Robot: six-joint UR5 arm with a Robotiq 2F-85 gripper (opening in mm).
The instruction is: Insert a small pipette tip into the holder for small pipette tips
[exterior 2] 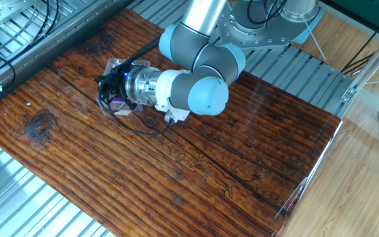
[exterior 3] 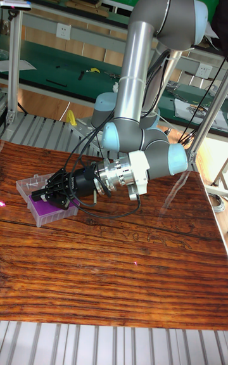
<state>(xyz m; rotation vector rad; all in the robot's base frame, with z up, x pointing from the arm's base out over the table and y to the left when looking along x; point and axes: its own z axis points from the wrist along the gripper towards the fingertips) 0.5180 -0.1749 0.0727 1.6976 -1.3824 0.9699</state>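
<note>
The holder for small pipette tips (exterior 3: 56, 214) is a clear box with a purple top plate, standing on the wooden table at the left. In the fixed view only a patch of purple (exterior 2: 118, 103) shows under the tool. My gripper (exterior 3: 42, 196) hangs tilted just over the holder's left part, its black fingers (exterior 3: 53, 189) drawn together to a point. In the fixed view the gripper (exterior 2: 106, 91) covers most of the box. The small pipette tip is too small to make out between the fingers.
The box's clear lid (exterior 2: 115, 66) lies open behind it. A black cable (exterior 2: 143, 131) loops from the wrist onto the wooden table (exterior 2: 196, 171). Metal rails border the table's far edge (exterior 2: 58, 39), and the table's right edge (exterior 2: 311, 171) drops to the floor.
</note>
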